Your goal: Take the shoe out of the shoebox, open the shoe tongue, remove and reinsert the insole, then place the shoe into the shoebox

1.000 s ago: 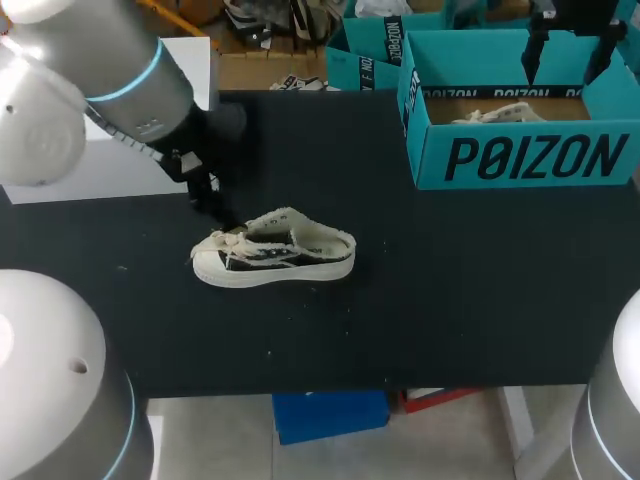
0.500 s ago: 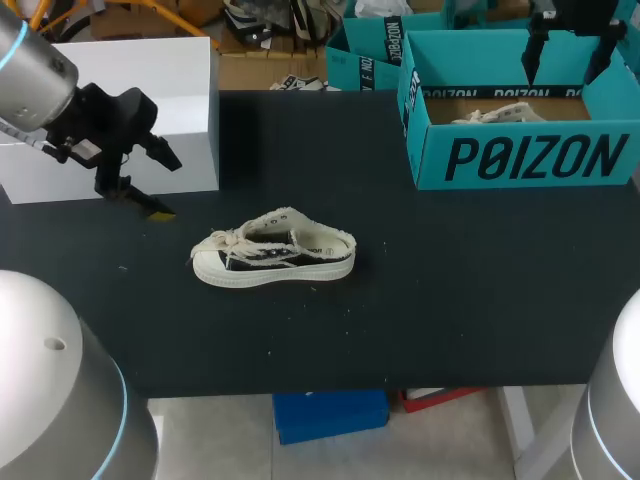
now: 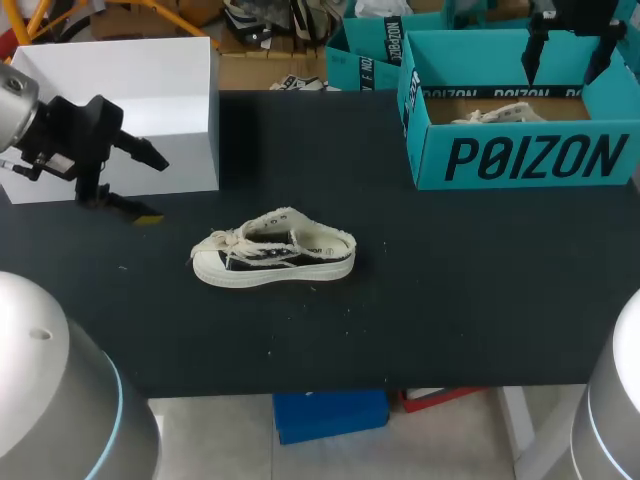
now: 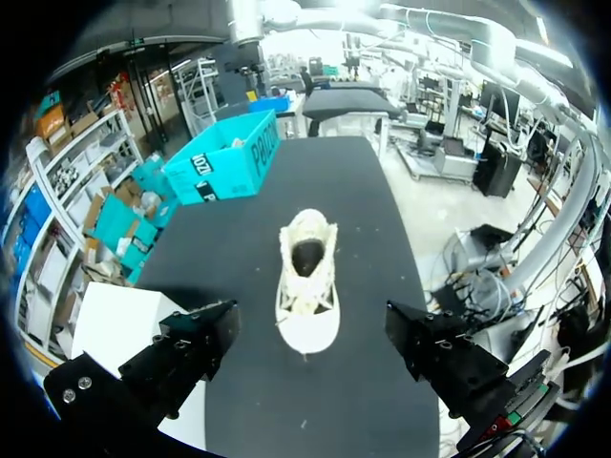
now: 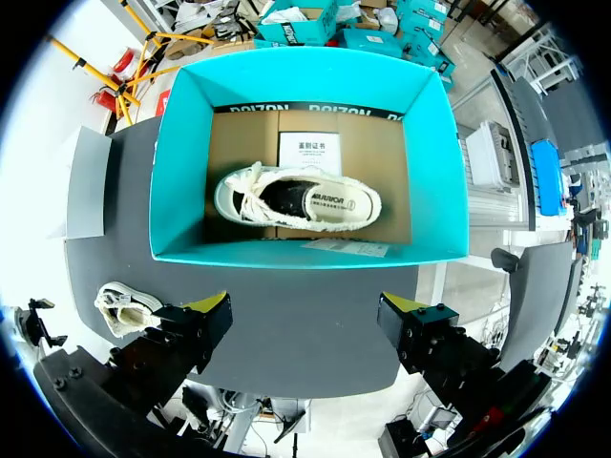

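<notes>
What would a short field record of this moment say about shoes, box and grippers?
loose shoe: upright on the table, outside the shoebox
boxed shoe: inside the shoebox
left gripper: open, empty, near the white box, apart from the loose shoe
right gripper: open, empty, above the shoebox

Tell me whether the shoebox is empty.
No, the right wrist view shows a shoe lying inside the teal shoebox.
</notes>
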You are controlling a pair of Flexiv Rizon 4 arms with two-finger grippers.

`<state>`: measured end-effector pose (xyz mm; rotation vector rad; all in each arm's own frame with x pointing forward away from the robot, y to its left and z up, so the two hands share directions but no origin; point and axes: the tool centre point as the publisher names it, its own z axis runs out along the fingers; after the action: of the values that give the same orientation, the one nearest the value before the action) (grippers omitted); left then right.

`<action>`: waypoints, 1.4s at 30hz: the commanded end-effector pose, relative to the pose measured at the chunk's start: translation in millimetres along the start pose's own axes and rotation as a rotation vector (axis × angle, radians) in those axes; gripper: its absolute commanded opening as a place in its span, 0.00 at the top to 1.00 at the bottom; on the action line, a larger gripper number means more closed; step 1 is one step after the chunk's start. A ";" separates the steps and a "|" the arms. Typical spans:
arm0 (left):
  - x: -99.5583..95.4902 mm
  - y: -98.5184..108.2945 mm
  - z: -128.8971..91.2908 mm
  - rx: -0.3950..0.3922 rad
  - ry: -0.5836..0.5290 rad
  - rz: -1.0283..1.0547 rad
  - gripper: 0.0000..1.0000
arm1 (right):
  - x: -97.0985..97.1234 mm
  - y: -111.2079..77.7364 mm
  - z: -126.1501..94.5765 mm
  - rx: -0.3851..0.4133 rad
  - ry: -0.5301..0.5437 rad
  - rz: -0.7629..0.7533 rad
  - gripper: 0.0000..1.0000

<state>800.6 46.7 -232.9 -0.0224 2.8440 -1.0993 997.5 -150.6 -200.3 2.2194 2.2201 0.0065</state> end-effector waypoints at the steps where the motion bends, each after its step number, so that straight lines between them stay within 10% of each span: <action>1: 1.4 0.9 0.7 0.000 -0.005 0.002 0.00 | 0.2 0.8 0.0 0.001 0.000 0.000 0.00; 14: 1.4 0.9 0.7 0.000 -0.005 0.002 0.00 | 0.2 0.8 0.0 0.001 0.000 0.000 0.00; 17: 1.4 0.9 0.7 0.000 -0.005 0.002 0.00 | 26.9 -18.9 -11.8 -0.038 -0.122 -0.252 0.00; 25: 1.4 0.9 0.7 0.000 -0.005 0.002 0.00 | 108.4 -73.8 -36.1 -0.303 -0.047 -0.783 0.00; 30: 1.4 0.9 0.7 0.000 -0.005 0.002 0.00 | 158.5 -126.7 -34.8 -0.275 -0.083 -1.265 0.00; 42: 1.4 0.9 0.7 0.000 -0.005 0.002 0.00 | 158.5 -126.7 -34.8 -0.275 -0.083 -1.265 0.00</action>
<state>799.6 46.9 -233.0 -0.0233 2.8421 -1.0994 873.1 13.8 -164.3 1.0663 2.7678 0.0585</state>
